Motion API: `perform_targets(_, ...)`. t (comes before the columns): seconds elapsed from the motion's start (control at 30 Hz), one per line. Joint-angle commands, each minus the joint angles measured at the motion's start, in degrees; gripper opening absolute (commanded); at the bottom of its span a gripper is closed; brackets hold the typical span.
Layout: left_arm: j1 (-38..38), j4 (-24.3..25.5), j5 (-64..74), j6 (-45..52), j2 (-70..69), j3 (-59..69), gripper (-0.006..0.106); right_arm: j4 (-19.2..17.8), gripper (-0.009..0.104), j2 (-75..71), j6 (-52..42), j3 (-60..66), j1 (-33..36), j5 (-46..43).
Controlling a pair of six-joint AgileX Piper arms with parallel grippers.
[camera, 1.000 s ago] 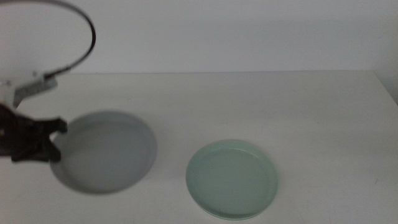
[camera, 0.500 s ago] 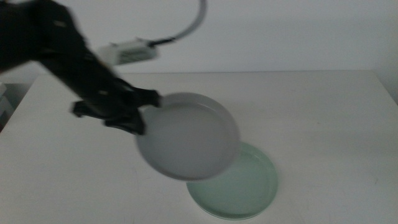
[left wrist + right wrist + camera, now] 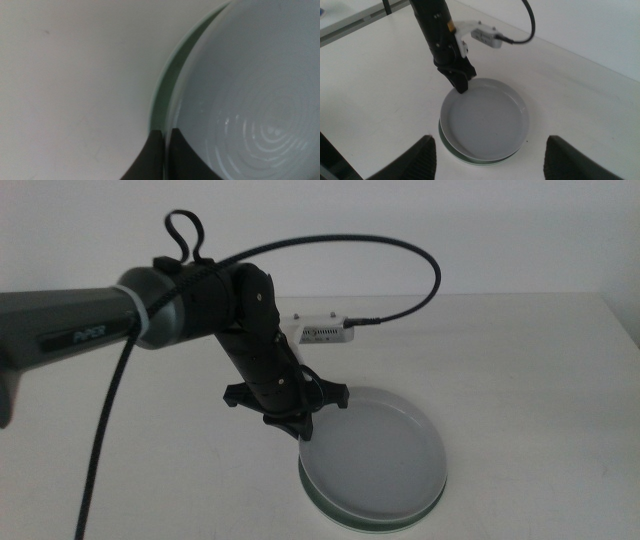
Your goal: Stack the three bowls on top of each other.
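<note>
The left end effector (image 3: 298,428) reaches in from the nine o'clock side of the worktop (image 3: 520,360) and pinches the grey bowl (image 3: 372,455) by its rim at the bowl's ten o'clock edge, one dark jaw inside the lip and the other outside, pressed tight on the thin wall. A rim hold like this makes sense, I think: the bowl is too wide and shallow to take across, and gripping the edge leaves its underside free to settle into what lies below. The grey bowl sits over the mint green bowl (image 3: 330,505), whose rim peeps out as a green crescent from about six to nine o'clock, so the two are nearly but not quite centred. In the left wrist view a green sliver of that lower bowl (image 3: 167,90) shows just beside the grey rim. Whether the grey bowl rests fully down or is a touch tilted at the held side, I cannot tell.

The right end effector (image 3: 487,155) hangs off to the side of the stack with its jaws spread wide, holding nothing, well apart from the bowls. The left arm's black cable (image 3: 400,255) loops high over the worktop to a small white box (image 3: 325,330) at twelve o'clock from the bowls; neither crowds the stack. A white bowl is not separately visible in any view
</note>
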Motion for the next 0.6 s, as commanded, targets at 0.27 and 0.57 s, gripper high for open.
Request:
perform_targets(0.27,-0.83,2.37,-1.17,-0.4,-4.4,-1.83,0.067,0.25,0.055,0.42,-0.53,-1.89,0.1,-3.56)
perform_targets(0.57,4.09,10.35,2.65,-4.85,-18.07,-1.83,0.104,0.25,0.055,0.42,-0.53,-1.89,0.1,-3.56)
